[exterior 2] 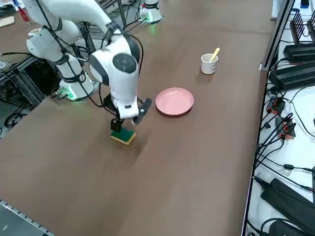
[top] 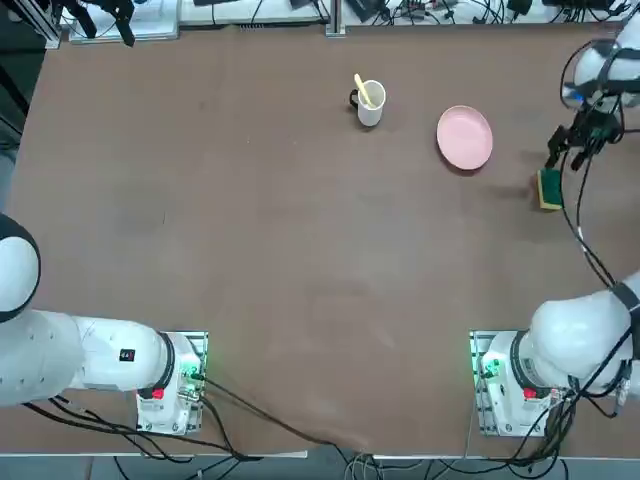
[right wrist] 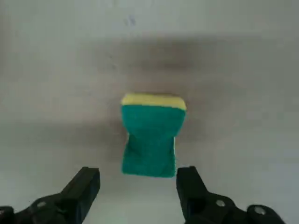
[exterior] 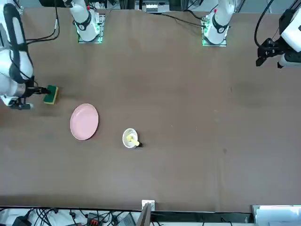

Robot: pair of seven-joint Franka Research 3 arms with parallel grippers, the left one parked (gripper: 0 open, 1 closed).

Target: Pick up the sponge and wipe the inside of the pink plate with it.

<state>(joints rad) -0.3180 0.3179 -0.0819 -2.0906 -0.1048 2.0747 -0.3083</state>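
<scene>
The broad brown matte table point(top: 300, 250) fills nearly all of the top view, bare apart from three small things in its upper right part. Beyond its far edge, along the top of that view, cables and dark equipment line the room; in the right side view more black boxes and cable bundles run down the right edge.

The white right arm point(exterior 2: 115, 64) reaches out over the table, its wrist bent downward, probably so the fingers come at the target from above.

The round, shallow, pale pink plate point(top: 464, 137) lies flat in the upper right of the top view, empty, well apart from the arm.

The white mug with a yellow stick point(top: 369, 102) stands upright left of the plate, no part of the job.

The small rectangular sponge, dark green over yellow, point(right wrist: 152, 135) lies flat on the table at the right edge of the top view, near the plate but not touching it.

The right gripper point(right wrist: 138, 179) hangs just above the sponge, its two black fingers spread wider than the block and grasping nothing, seemingly lined up to straddle it.
</scene>
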